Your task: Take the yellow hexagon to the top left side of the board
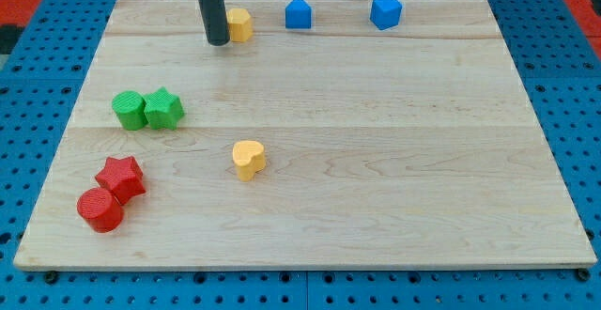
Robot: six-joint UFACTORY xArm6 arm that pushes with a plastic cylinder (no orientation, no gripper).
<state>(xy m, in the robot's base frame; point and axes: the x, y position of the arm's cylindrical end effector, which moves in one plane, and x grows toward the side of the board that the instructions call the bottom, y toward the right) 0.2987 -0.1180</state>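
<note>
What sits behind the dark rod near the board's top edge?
The yellow hexagon sits just to the view's right of my tip. The rod covers the hexagon's left edge, so whether the two touch cannot be seen.

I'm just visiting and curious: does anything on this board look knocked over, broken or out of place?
Nothing stands out. The blocks all sit flat on the wooden board, none tipped or damaged. My tip rests just left of the yellow hexagon.

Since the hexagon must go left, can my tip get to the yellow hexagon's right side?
Probably yes. My tip sits at the yellow hexagon's left; its right side is open, the blue block standing apart.
</note>
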